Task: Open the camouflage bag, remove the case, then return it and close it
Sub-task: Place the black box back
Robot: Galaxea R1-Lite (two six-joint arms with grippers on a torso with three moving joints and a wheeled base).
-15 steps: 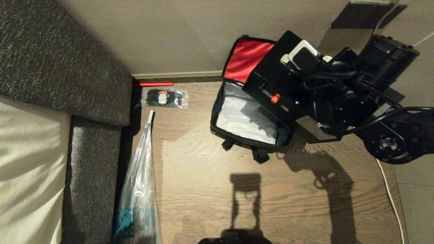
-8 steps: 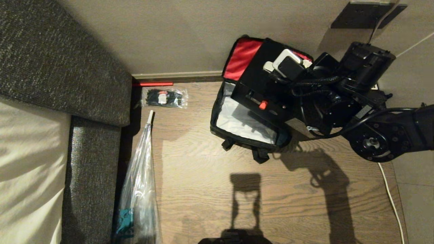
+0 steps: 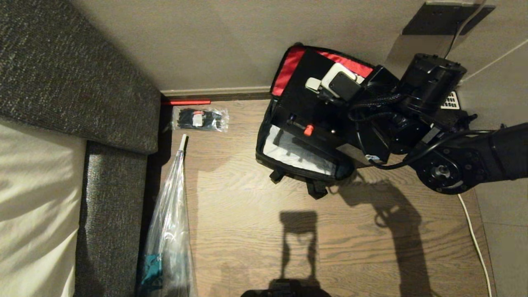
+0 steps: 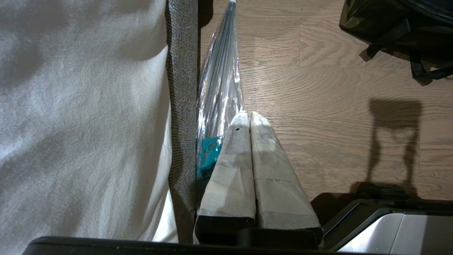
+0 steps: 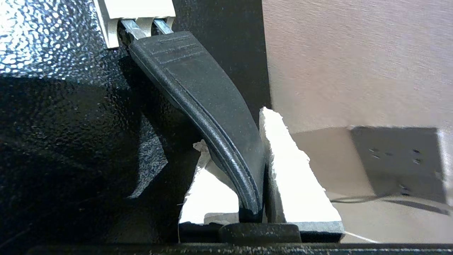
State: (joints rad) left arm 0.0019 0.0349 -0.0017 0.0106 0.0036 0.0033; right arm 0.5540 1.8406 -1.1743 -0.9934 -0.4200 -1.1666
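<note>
Right gripper (image 5: 253, 170) pinches the case's (image 3: 307, 99) strap handle (image 5: 208, 117), holding the case tilted over the open bag (image 3: 303, 167), lower edge inside. Left gripper (image 4: 250, 122) hangs parked, fingers pressed together, by the sofa (image 4: 182, 88).

Folded clear umbrella (image 3: 171, 231) at seven o'clock beside grey sofa (image 3: 74, 82); bagged black cable ties (image 3: 200, 119) at ten o'clock.
</note>
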